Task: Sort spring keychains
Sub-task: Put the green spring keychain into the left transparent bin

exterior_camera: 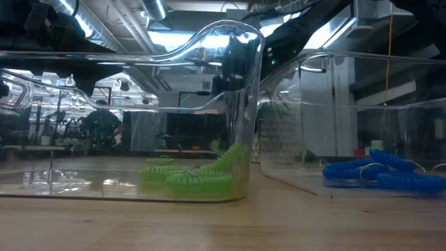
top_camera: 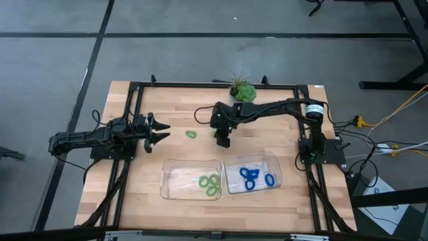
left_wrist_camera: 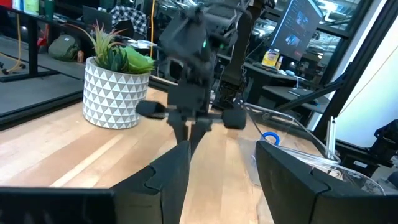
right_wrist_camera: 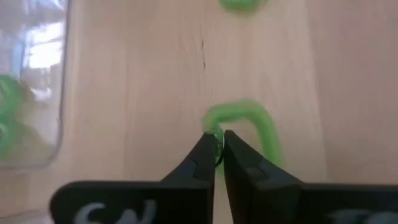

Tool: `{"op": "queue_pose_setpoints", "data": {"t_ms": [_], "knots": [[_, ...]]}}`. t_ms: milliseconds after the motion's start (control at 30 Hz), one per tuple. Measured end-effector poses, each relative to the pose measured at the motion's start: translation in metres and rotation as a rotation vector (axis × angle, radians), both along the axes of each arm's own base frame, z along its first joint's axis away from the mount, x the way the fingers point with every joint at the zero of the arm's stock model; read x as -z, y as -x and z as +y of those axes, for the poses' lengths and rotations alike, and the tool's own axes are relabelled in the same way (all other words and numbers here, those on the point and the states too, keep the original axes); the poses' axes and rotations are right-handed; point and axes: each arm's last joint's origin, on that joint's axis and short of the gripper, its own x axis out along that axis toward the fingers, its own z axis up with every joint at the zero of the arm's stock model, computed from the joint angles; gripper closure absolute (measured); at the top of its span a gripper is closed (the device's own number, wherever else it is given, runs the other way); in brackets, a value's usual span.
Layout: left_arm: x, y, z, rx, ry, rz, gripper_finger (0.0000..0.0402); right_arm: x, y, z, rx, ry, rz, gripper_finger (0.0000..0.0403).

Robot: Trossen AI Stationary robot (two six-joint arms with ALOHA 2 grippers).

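Observation:
My right gripper (top_camera: 223, 138) stands over the table's middle, just beyond the two clear trays, shut on a light green spring keychain (right_wrist_camera: 245, 121). Another green keychain (top_camera: 191, 134) lies on the wood to its left, also seen in the right wrist view (right_wrist_camera: 239, 5). The left tray (top_camera: 175, 175) holds green keychains (top_camera: 210, 184). The right tray (top_camera: 273, 163) holds blue keychains (top_camera: 254, 177). My left gripper (top_camera: 158, 130) waits open at the table's left side, pointing level. My right gripper pinches the green keychain's coil at one end of its loop (right_wrist_camera: 211, 138) between its two fingertips. The fingers slant down from the table's right side. The rest of the loop reaches out past the fingertips; whether it is clear of the wood I cannot tell.
A potted plant (top_camera: 242, 90) in a white patterned pot stands at the far edge, behind my right arm. A thin dark cable loops out left of that arm. Bare wood lies in front of the trays.

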Motion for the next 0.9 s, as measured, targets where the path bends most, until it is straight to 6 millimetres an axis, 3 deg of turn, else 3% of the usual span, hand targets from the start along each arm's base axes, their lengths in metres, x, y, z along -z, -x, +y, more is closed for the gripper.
{"op": "queue_pose_setpoints", "data": {"t_ms": [400,900], "knots": [[0.000,0.000,0.000,0.000,0.000,0.000,0.0224,-0.050,0.009,0.003,0.025,-0.054,-0.138,0.0390],[0.000,0.000,0.000,0.000,0.000,0.000,0.0224,-0.133,0.030,0.011,0.029,-0.152,-0.439,0.0388]]}}
